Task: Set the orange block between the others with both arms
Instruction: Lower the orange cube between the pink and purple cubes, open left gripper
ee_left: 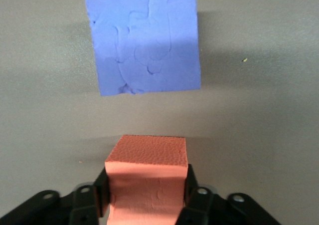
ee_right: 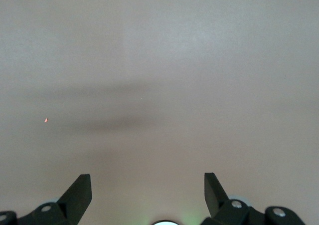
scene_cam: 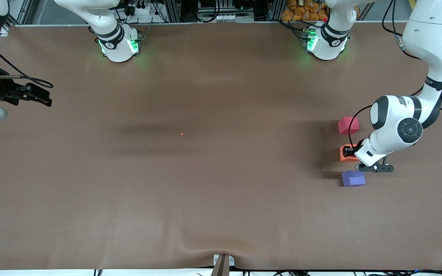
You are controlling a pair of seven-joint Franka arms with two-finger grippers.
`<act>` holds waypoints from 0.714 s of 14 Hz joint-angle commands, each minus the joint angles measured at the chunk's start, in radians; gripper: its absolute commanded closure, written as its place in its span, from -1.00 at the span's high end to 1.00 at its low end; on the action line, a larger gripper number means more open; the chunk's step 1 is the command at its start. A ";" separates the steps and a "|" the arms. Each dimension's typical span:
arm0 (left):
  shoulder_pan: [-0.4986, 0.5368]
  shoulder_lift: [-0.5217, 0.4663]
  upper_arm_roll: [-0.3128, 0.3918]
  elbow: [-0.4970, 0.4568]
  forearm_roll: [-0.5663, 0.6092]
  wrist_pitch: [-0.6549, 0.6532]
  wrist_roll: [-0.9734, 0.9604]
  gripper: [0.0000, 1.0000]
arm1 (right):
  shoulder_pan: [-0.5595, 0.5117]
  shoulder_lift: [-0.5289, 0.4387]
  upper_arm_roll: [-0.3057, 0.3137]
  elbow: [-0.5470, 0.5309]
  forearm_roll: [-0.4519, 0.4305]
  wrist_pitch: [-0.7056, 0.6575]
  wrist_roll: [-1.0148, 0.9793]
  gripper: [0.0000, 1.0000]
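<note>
Orange block [scene_cam: 348, 153] half-hidden by left tool [scene_cam: 347, 151]

A brown table [scene_cam: 205, 199] spans the view, cables and metal framing [scene_cam: 190, 9] along its top edge

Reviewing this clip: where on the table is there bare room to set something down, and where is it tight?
Bare brown table runs from the right pincer to the cubes. Crowded: the left arm's end, where the left pincer straddles the orange block between the pinkish-red cube and the purple cube.

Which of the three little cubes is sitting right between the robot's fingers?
The orange block. It sits between the left gripper fingers, in the middle of the row; the purple cube and pinkish-red cube stand free on either side.
</note>
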 commanded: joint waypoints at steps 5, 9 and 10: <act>0.001 -0.048 -0.004 0.039 -0.004 -0.014 0.003 1.00 | -0.006 -0.023 0.006 -0.017 -0.010 0.001 -0.009 1.00; 0.001 -0.174 -0.026 0.125 -0.005 -0.203 0.002 1.00 | -0.004 -0.021 0.006 -0.017 -0.010 0.001 -0.009 1.00; 0.001 -0.202 -0.027 0.155 -0.014 -0.255 0.002 1.00 | -0.004 -0.021 0.006 -0.017 -0.010 0.001 -0.009 1.00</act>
